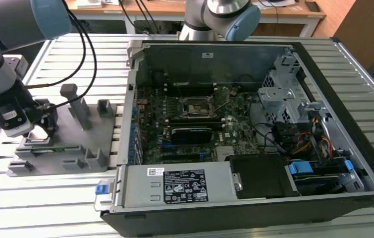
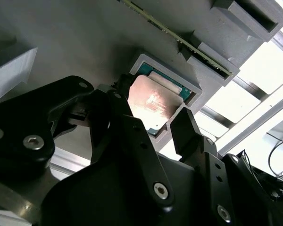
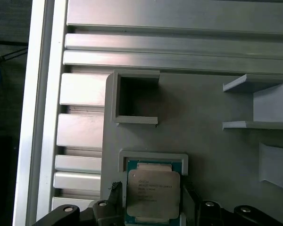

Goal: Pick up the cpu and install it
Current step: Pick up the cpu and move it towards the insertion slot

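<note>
The cpu (image 3: 153, 194) is a flat square chip with a silvery top and a thin green edge. It lies in a square pocket of the grey fixture (image 3: 207, 122), and it shows in the second wrist view too (image 2: 153, 104). My gripper (image 2: 148, 123) is low over it, open, with one black finger (image 2: 186, 129) on each side of the chip and a small gap to its edges. In the exterior view the gripper (image 1: 38, 133) stands over the fixture (image 1: 81, 148) at that view's left, outside the computer case. The motherboard's socket (image 1: 196, 107) lies open inside the case.
A narrow green memory stick (image 2: 179, 43) lies in a slot of the fixture beside the cpu pocket. An empty square pocket (image 3: 137, 99) and raised grey posts (image 1: 69, 94) stand nearby. The open case (image 1: 240, 124) has tall walls, a drive cage and cables. A second arm (image 1: 220, 15) stands behind it.
</note>
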